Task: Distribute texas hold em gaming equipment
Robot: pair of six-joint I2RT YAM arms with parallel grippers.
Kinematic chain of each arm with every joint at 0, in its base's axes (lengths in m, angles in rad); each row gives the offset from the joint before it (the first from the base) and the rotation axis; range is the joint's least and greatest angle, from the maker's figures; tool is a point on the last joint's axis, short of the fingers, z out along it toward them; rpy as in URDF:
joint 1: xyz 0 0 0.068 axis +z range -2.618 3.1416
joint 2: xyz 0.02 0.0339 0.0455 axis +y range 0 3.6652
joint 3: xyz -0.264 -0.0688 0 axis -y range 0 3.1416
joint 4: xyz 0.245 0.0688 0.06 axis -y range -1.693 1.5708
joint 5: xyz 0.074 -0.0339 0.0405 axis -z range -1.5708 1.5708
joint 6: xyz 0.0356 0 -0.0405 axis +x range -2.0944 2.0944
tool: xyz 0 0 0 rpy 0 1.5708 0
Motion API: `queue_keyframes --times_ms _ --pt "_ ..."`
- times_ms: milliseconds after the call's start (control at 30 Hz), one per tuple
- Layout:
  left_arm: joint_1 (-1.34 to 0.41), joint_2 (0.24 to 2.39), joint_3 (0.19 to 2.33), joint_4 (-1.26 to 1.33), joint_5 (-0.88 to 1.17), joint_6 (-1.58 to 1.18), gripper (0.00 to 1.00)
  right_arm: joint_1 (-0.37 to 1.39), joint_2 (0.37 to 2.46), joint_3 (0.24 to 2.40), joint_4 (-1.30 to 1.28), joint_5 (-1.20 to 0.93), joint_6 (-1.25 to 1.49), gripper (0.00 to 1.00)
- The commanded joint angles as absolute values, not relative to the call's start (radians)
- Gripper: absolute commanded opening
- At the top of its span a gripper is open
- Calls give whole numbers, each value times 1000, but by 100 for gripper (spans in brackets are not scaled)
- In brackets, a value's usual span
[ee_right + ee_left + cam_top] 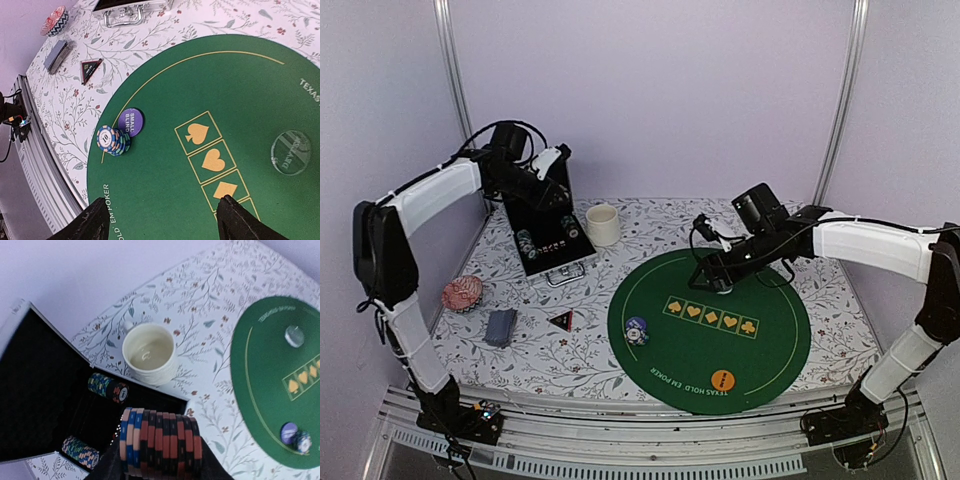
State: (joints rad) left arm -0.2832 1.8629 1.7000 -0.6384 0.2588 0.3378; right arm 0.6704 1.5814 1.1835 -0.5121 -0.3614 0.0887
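Top view: one green mat (770, 330) on the worktop (580, 360) carries one orange disc (723, 380), set at a seat. One deck (500, 327) and one triangular token (561, 320) wait beside it.

Left wrist: my left pincer (160, 472) pinches one red-blue stack (160, 442) above the case (40, 390), likely bound for the mat. Two stacks (107, 387) lie inside.

Right wrist: my right pincer (165, 225) hangs spread, empty, over the mat near one blue-white stack (112, 140).
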Motion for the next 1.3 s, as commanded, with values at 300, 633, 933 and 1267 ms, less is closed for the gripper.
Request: queue_keyframes --times_ms 300,633,933,1267 --pt "-798 1640 1319 -275 579 -340 0 729 1358 1218 -801 -75 193 75" --pt "-930 1917 1384 -261 792 -430 0 1003 1282 1042 -833 14 382 76" --pt "-946 2151 1513 -271 906 -479 0 1043 1225 841 -449 -25 254 77" --pt "-945 2231 1531 -179 947 -570 0 1043 1398 782 -222 -28 34 85"
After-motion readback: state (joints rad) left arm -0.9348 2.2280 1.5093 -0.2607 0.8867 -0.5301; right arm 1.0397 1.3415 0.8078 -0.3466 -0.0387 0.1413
